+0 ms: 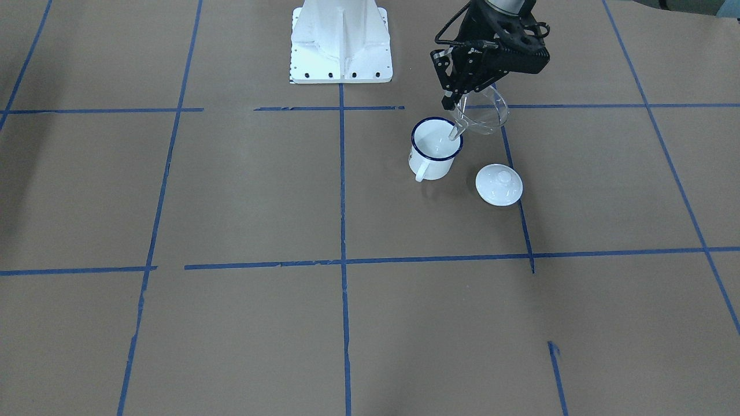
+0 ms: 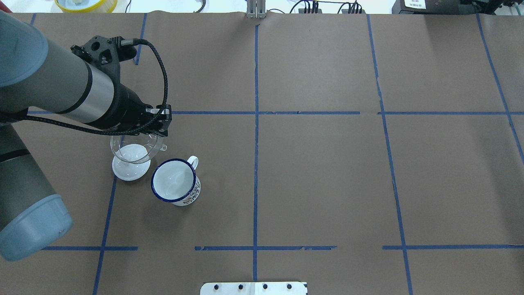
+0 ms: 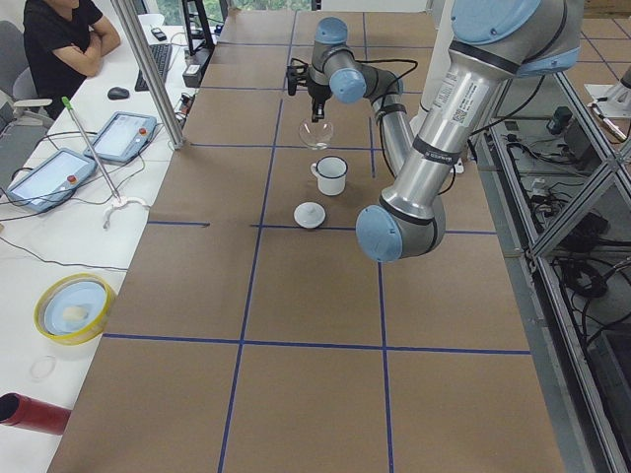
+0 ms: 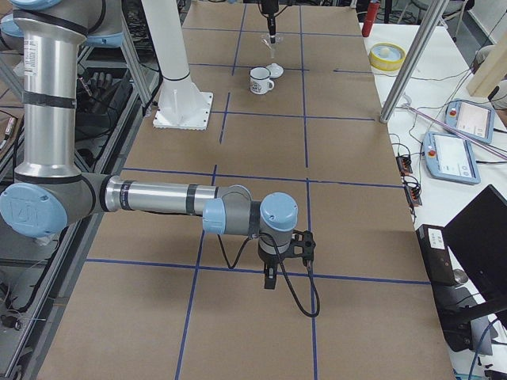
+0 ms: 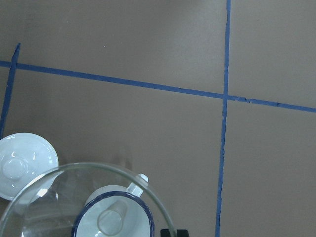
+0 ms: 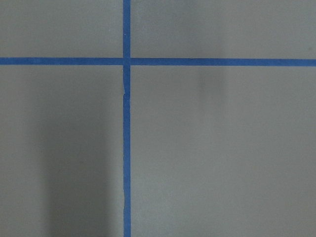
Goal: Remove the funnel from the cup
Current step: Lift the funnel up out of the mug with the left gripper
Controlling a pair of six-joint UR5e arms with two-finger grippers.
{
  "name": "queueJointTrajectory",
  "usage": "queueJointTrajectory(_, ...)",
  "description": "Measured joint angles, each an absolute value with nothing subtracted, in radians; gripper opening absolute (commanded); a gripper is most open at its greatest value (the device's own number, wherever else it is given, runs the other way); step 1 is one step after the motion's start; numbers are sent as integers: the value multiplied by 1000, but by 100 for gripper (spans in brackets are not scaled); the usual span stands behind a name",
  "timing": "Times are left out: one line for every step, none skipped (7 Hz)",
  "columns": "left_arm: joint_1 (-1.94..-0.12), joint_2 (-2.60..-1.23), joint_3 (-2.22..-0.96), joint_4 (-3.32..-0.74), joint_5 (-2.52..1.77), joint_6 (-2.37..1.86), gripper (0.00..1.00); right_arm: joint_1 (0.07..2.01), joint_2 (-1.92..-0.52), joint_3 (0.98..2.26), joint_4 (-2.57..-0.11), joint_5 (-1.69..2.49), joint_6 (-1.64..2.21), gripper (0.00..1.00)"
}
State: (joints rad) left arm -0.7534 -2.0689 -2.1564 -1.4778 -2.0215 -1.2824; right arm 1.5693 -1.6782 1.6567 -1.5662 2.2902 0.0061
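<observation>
While the left arm reaches in from the left edge of the overhead view, the left end effector [image 2: 158, 133] grips the rim of the funnel [image 2: 132, 148], its fingers clenched on the clear plastic. The funnel hangs in the air, out of the cup [image 2: 176, 180] and higher than the cup's rim, as the exterior left view shows. It is tilted, bowl toward the end effector, spout slanting down. From overhead the funnel's bowl overlaps the lid [image 2: 127, 173], which lies flat on the counter [image 2: 327, 184] under it, knob up. Just right of the lid stands the cup, upright and apart from the lid, its handle pointing away from the robot. Blue tape [image 2: 256, 123] lines cross the brown counter in a grid. Farther right, well apart from all this, the right end effector [image 4: 270, 281] points down at the counter near a tape crossing. It shows only in the exterior right view, so I cannot tell whether it is released or clenched.
</observation>
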Motion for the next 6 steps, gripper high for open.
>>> queueJointTrajectory(-791,-2068,-2090,-1603,-2007,-1354,0,1569,-1678,1657,-1566,2290,6,100)
queueJointTrajectory(-816,-2068,-2018,-1743,-1944,-1461,0,1569,-1678,1657,-1566,2290,6,100)
queueJointTrajectory(-824,-2068,-1960,-1847,-1854,-1554,0,1569,-1678,1657,-1566,2290,6,100)
queueJointTrajectory(-827,-2067,-1893,-1945,-1752,-1652,0,1569,-1678,1657,-1566,2290,6,100)
queueJointTrajectory(-827,-2068,-1809,-2047,-1650,-1750,0,1569,-1678,1657,-1566,2290,6,100)
queueJointTrajectory(-825,-2068,-1714,-2159,-1566,-1838,0,1569,-1678,1657,-1566,2290,6,100)
